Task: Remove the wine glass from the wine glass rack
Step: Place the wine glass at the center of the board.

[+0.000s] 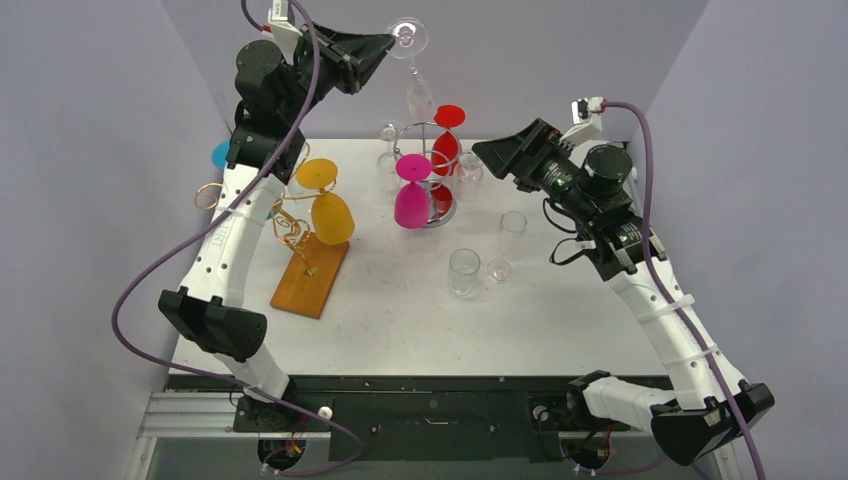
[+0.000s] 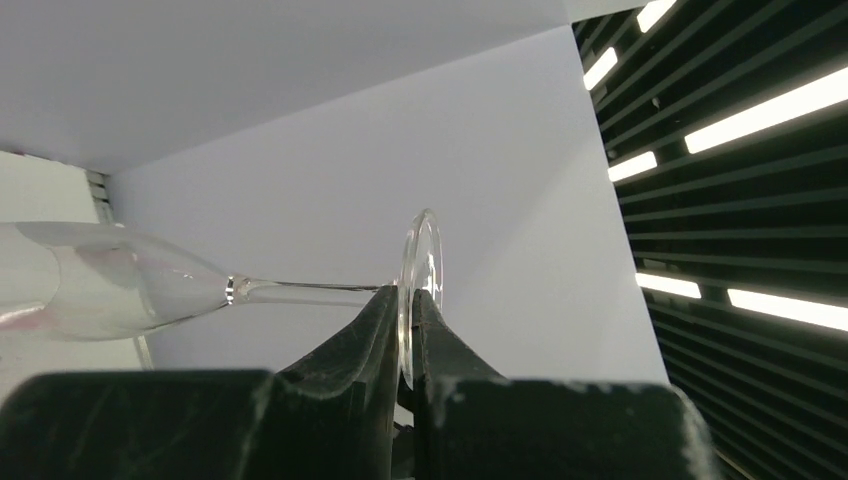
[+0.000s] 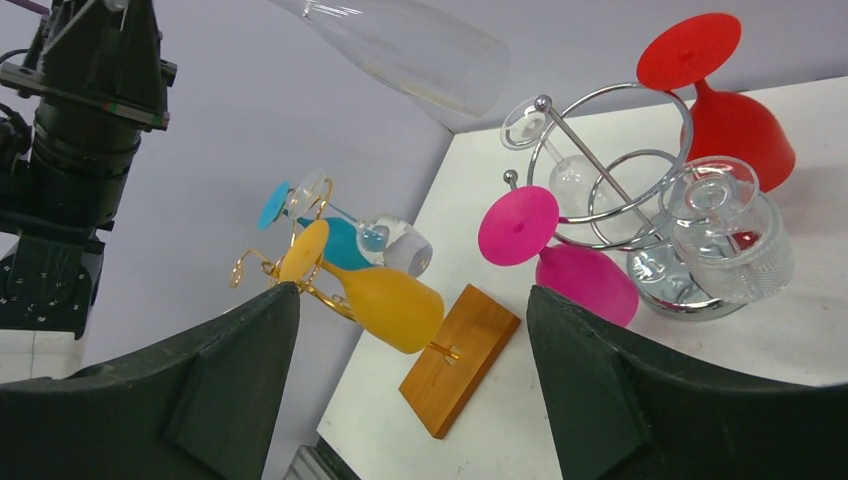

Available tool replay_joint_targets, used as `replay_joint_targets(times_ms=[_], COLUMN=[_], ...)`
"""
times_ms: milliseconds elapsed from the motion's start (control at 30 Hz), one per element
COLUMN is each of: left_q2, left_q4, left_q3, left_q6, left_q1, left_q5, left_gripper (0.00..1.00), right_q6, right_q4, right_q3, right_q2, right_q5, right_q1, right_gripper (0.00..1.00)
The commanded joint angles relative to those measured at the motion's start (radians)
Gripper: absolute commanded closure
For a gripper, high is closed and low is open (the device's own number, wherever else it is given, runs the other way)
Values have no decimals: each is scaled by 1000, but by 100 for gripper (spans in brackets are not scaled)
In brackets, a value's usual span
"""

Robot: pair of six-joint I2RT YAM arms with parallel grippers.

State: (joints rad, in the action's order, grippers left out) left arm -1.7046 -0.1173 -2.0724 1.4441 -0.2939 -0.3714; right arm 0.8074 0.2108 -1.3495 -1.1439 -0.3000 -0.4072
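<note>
Between the shut fingers of the left gripper (image 2: 405, 300), the foot of the clear wine glass (image 2: 130, 290) is clamped edge-on. Its stem and bowl hang downward from the jaws, and the glass hangs above and apart from the chrome rack (image 1: 432, 128). Right gripper (image 3: 412, 295): fingers spread wide, holding nothing. Just beyond them is a red glass, then a magenta glass (image 3: 590, 280) at the chrome rack, and farthest, a yellow glass on a wooden-based wire stand.
</note>
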Motion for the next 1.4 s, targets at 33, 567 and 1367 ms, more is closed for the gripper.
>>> replay_joint_targets(times_ms=[33,567,1367], left_q2=[138,212,219], left_q4=[239,355,422], left_q3=[134,266,301], left_q6=[120,250,305], left_q1=[-64,-201,-246], left_q5=[13,49,49], left_gripper=[100,100,100], right_q6=[51,466,645], right_q4=[-261,-1109,-1389], right_q3=[71,381,455], right_q2=[19,-27,-144], right_q5=[-127,-374,-395], right_q1=[36,201,278], right_gripper=[18,9,7])
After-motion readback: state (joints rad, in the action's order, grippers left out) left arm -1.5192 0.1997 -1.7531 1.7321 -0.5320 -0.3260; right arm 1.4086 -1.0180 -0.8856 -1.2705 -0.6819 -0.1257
